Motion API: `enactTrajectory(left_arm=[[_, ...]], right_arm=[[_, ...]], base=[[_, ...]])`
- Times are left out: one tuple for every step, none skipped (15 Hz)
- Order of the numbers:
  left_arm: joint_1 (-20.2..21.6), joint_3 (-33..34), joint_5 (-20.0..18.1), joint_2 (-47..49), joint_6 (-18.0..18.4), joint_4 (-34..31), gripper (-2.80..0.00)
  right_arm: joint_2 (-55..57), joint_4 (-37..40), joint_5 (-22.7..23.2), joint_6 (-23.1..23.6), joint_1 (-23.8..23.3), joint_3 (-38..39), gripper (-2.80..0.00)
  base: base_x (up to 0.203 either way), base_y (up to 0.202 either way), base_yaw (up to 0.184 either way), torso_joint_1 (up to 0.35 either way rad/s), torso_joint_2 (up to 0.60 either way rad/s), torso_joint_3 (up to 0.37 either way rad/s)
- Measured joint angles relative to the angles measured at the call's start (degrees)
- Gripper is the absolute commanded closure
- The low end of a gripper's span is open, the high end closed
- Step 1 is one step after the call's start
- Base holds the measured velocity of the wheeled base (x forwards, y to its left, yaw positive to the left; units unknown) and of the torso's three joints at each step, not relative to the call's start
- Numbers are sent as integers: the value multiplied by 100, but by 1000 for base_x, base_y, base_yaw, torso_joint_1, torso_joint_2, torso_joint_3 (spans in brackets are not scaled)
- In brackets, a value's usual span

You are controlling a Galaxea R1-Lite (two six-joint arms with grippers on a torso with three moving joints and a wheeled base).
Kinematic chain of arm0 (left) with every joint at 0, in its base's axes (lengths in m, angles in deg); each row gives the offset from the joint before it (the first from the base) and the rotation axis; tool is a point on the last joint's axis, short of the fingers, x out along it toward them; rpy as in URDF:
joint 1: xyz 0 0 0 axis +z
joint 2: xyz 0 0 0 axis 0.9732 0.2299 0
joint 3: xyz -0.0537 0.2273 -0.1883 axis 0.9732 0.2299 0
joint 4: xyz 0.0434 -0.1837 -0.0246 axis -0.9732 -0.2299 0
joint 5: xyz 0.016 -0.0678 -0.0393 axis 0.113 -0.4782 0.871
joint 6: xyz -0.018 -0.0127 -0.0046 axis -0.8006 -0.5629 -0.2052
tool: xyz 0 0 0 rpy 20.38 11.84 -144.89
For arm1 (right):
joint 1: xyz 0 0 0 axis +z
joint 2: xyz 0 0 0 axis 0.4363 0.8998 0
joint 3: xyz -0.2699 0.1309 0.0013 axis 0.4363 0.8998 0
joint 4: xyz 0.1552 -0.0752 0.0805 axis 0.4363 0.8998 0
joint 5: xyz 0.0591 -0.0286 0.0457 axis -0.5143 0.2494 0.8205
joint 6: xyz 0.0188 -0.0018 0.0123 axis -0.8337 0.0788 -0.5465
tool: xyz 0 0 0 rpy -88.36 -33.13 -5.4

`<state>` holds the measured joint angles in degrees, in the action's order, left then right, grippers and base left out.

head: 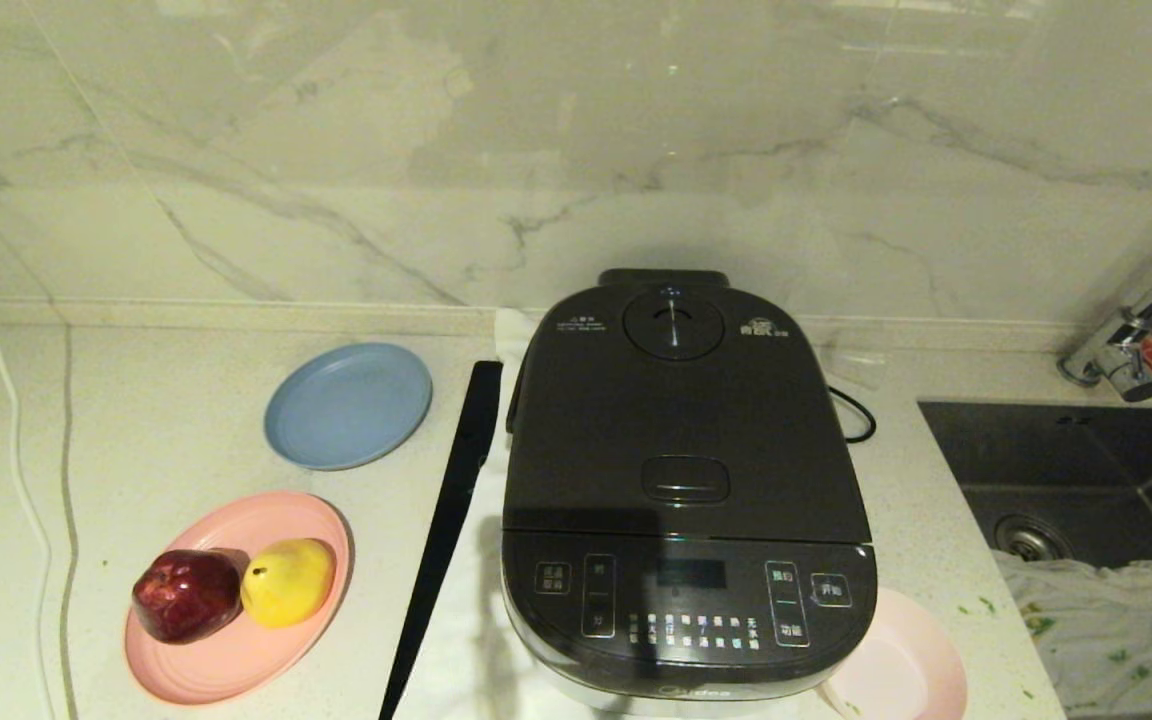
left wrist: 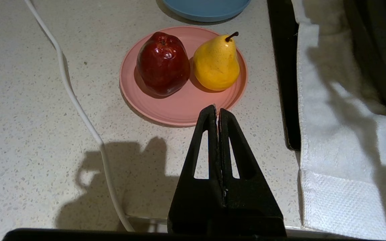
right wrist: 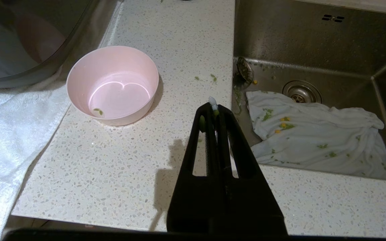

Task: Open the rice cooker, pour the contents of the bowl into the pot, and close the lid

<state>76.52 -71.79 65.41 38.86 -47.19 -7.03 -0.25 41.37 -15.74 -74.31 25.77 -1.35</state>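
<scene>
My right gripper (right wrist: 215,112) hangs clenched and empty near the nearly empty bowl (right wrist: 112,85); my left gripper (left wrist: 217,113) is clenched too, and the rice cooker's (head: 686,480) lid (head: 681,420) is down.

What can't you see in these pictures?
- Inside the rice cooker: its lid is shut in the head view, so any pot is hidden.
- The bowl: half hidden behind the cooker there; the right wrist view shows it nearly empty.
- Both grippers: out of the head view.
</scene>
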Motion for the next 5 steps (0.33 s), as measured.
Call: enactTrajectory(left_arm=[[0, -1, -2, 0, 0, 0, 0], [0, 0, -2, 0, 2, 0, 0], [0, 0, -2, 0, 5, 2, 0], [0, 0, 0, 0, 2, 2, 0], [0, -1, -1, 0, 0, 2, 0]], right_arm=[[2, 2, -2, -2, 0, 0, 0], [2, 2, -6, -44, 0, 0, 0], [2, 4, -9, -41, 0, 2, 0], [2, 5, -9, -41, 0, 5, 0], [2, 5, -6, -42, 0, 2, 0]], base=[[0, 0, 0, 0, 0, 0], [0, 0, 0, 0, 0, 0], [0, 0, 0, 0, 0, 0], [0, 0, 0, 0, 0, 0], [0, 0, 0, 0, 0, 0]])
